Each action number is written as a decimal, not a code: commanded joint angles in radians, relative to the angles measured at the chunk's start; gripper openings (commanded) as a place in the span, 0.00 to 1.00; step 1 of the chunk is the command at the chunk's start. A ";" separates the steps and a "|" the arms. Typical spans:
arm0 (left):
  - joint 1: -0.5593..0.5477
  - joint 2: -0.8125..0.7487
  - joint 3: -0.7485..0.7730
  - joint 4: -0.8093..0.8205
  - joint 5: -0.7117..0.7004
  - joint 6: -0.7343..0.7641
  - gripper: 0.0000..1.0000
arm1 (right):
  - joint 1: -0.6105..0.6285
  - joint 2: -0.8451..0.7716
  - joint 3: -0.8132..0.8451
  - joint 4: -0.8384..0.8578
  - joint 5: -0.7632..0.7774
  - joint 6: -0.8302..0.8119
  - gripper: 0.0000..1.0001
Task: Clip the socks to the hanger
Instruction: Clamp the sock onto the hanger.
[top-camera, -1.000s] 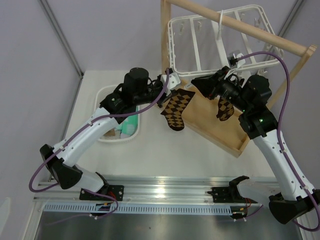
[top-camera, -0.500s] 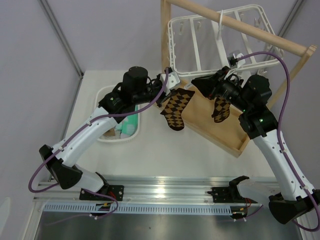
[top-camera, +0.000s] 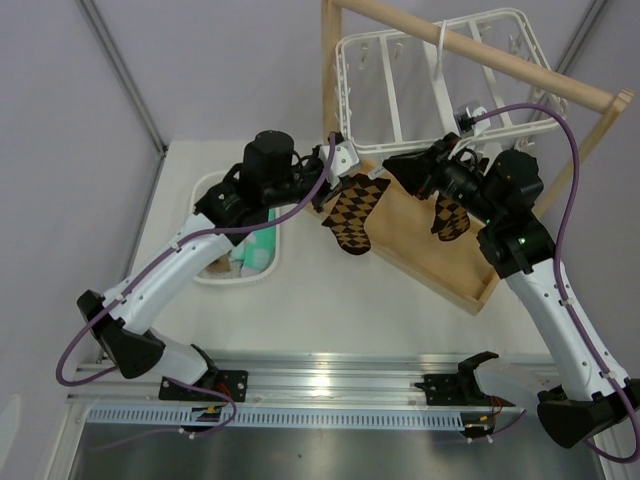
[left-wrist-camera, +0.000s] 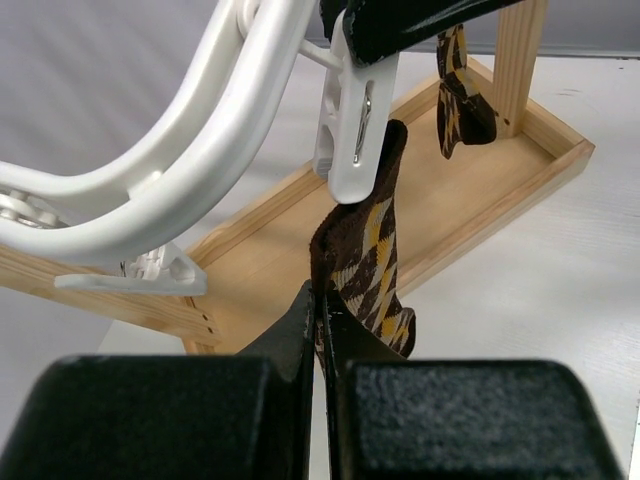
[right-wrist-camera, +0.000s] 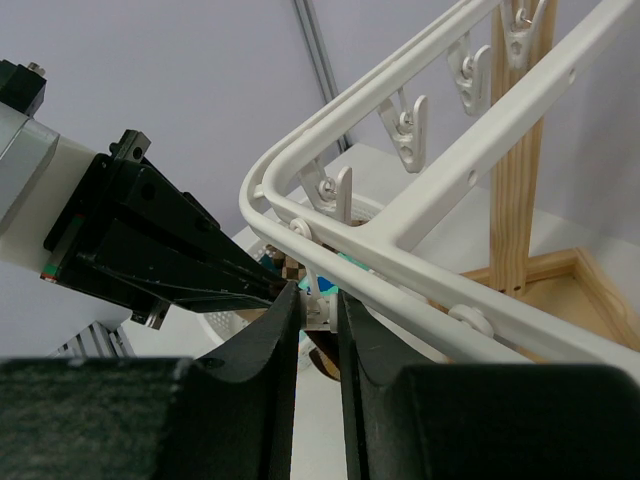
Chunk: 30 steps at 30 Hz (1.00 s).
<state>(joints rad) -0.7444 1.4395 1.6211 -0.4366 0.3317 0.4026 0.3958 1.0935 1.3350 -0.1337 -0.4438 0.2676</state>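
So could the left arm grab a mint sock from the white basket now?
Probably not yet: its jaws are shut on the argyle sock at a clip of the hanger. The basket with the mint sock lies right beside that arm, so after letting go it likely could.

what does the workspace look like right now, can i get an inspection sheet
surface: white table, a few small dark marks by the stand's post
job's things: white hanger hangs on the wooden stand; hung argyle sock dangles below it; held argyle sock has its cuff at a clip
clutter: white basket holding a mint green sock
grippers: left gripper shut on the held argyle sock; right gripper shut on the clip
cables: purple cables loop along both arms
surroundings: grey walls; metal rail at the near edge
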 joint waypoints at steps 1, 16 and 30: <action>0.010 -0.028 0.049 0.007 0.038 0.021 0.01 | -0.008 -0.014 -0.002 0.051 -0.001 -0.019 0.00; 0.010 -0.021 0.083 -0.001 0.026 0.036 0.01 | -0.008 -0.012 -0.003 0.054 -0.022 -0.027 0.00; 0.010 0.005 0.149 -0.033 0.066 0.031 0.01 | -0.008 -0.015 -0.003 0.046 -0.030 -0.030 0.00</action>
<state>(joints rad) -0.7437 1.4403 1.7172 -0.4808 0.3557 0.4206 0.3943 1.0935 1.3296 -0.1211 -0.4622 0.2523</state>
